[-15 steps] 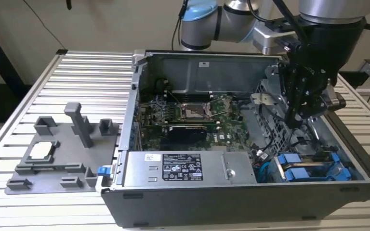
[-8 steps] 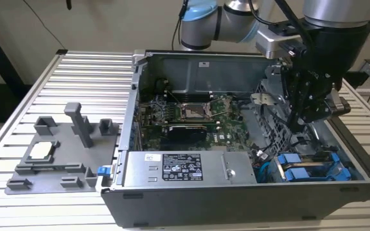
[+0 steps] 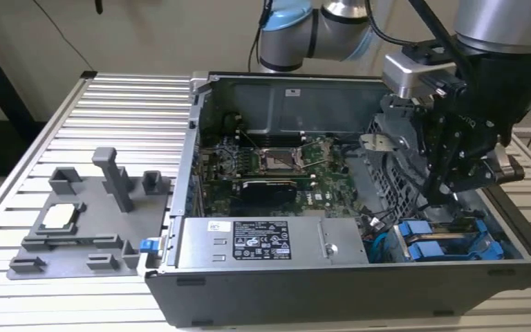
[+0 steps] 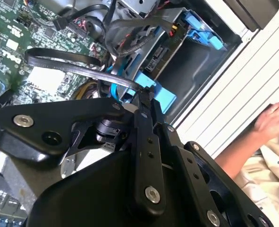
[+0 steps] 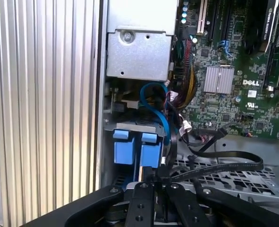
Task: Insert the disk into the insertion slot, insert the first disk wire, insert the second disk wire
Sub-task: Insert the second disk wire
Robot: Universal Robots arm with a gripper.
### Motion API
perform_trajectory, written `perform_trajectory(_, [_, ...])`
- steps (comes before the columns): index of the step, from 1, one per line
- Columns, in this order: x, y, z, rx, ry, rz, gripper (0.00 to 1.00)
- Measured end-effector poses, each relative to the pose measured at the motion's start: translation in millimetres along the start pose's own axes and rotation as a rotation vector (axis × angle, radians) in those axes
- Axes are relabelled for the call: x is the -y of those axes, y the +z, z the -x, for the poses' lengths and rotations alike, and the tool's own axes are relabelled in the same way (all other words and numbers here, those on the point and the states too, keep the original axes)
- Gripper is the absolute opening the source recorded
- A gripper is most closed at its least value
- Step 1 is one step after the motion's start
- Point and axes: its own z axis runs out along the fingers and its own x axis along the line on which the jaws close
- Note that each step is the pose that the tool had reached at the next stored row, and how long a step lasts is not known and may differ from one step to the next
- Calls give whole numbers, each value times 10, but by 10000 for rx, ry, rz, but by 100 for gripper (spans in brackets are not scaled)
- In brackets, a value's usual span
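The disk [image 3: 422, 230] sits in the slot [image 3: 464, 218] at four o'clock in the exterior view, the gripper [image 3: 436, 202] at its twelve o'clock is pinched shut on a black wire [image 4: 63, 59], so plugging the first wire seems on, needing a straight gentle push

My tool [image 4: 146, 97] is matt black metal with bright screw heads, the desk [image 3: 118, 111] ribbed, satiny aluminium, the drive cage [image 5: 233, 178] dull perforated sheet metal, the drive frames [image 5: 130, 149] smooth glossy blue plastic.

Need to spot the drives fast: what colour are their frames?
The frames are bright blue, clearest in the first wrist view.
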Motion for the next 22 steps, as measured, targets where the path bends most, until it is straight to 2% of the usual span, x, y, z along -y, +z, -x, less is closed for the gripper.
perform_trajectory(11, [152,65,-269,20,-17,156,16])
perform_trajectory(15, [152,66,-274,18,-16,160,16])
perform_trajectory(16, [153,67,-275,62,-12,157,16])
perform_trajectory(17, [153,68,-275,209,6,145,16])
perform_trajectory(22, [153,68,-275,1106,143,80,16])
